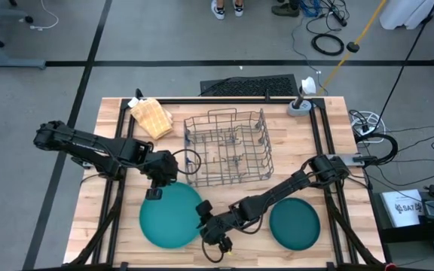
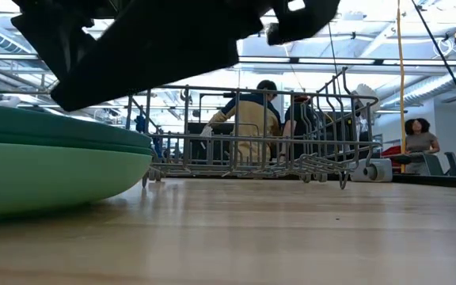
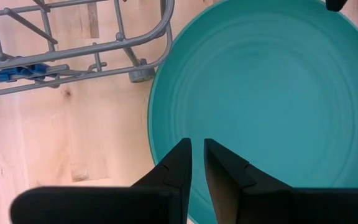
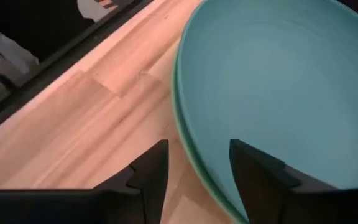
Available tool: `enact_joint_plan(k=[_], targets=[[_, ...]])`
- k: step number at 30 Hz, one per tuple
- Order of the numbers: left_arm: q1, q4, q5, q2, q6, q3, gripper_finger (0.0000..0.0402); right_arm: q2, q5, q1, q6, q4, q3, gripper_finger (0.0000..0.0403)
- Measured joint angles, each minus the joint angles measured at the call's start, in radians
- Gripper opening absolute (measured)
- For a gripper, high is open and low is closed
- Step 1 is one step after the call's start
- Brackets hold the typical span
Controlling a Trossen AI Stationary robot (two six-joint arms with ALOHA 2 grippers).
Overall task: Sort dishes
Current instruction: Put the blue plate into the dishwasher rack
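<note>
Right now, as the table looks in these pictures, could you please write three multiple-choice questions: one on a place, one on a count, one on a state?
1. Where does the large teal plate lie?
A. inside the wire rack
B. on the table, in front of the wire rack
C. on the tan waffle-textured lump

2. How many plates are stacked at the large teal plate's spot?
A. one
B. two
C. four

3. How do the right gripper fingers stand?
A. open, holding nothing
C. shut on the wire rack
B. shut on a plate

Answers:
1 B: the high view shows it on bare wood below the rack.
2 B: the low view and right wrist view show a light green plate under it.
3 A: the right wrist view shows a gap, with the plate rim beside it.
</note>
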Motion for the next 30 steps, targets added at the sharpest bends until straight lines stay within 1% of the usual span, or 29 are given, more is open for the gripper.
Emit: enact_joint_plan(k=[7, 10, 25, 27, 30], targets=[[0.0, 0.003, -0.008, 0.0, 0.0, 0.0, 0.0052, 0.012, -0.01, -0.026, -0.031, 0.002, 0.001, 0.0128], [0.0, 0.003, -0.008, 0.0, 0.0, 0.0, 0.0052, 0.021, -0.052, -0.032, -0.038, 0.017, 0.002, 0.0121], [0.002, 0.023, -0.019, 0.0, 0.019, 0.0, 0.0052, 0.064, -0.078, -0.031, -0.062, 0.05, 0.002, 0.0117], [0.002, 0.024, -0.019, 0.0, 0.019, 0.0, 0.0052, 0.064, -0.077, -0.03, -0.065, 0.056, 0.002, 0.0109], [0.002, 0.027, -0.019, 0.0, 0.027, 0.0, 0.0052, 0.065, -0.083, -0.029, -0.066, 0.08, 0.002, 0.0087]])
